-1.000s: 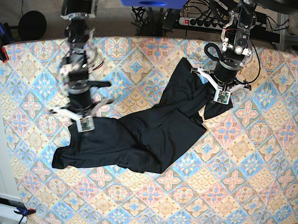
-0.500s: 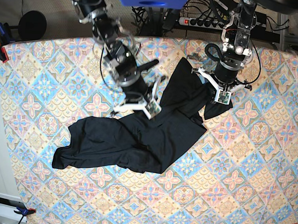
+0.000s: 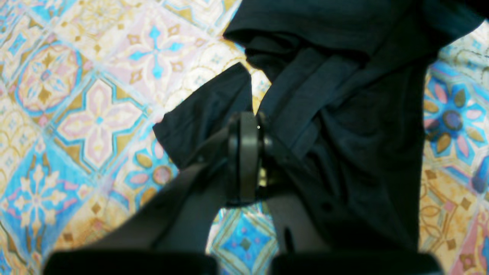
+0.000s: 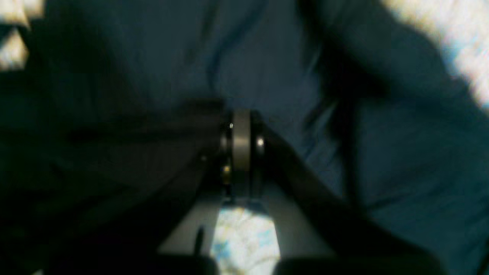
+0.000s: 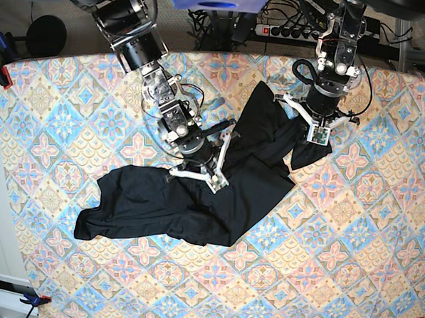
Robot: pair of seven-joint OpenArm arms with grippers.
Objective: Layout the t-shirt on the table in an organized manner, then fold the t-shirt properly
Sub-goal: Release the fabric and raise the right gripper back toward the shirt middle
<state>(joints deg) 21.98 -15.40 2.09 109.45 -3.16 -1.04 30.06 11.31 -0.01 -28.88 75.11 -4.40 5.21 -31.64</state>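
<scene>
I'm keeping my left hand [image 5: 315,139] closed above the crumpled shirt's [image 5: 196,201] edge, my right hand [image 5: 206,178] closed over its middle; spreading it across the surface [image 5: 351,237] needs slow, outward pulls.

The plain black, thin, slightly shiny fabric t-shirt [image 5: 196,201] carries no print and reads bluish-black in the right wrist view. It surrounds the dark grey right pincer [image 4: 240,152] and lies ahead and to the right of the dark grey left pincer [image 3: 248,160]. The table's cloth-covered surface [image 5: 336,251] is patterned in diamond tiles of pastel pink, sky blue, cream and ochre-yellow with floral motifs; left of the left pincer sit a pink cross-shaped flower and a blue-and-cream one.
</scene>
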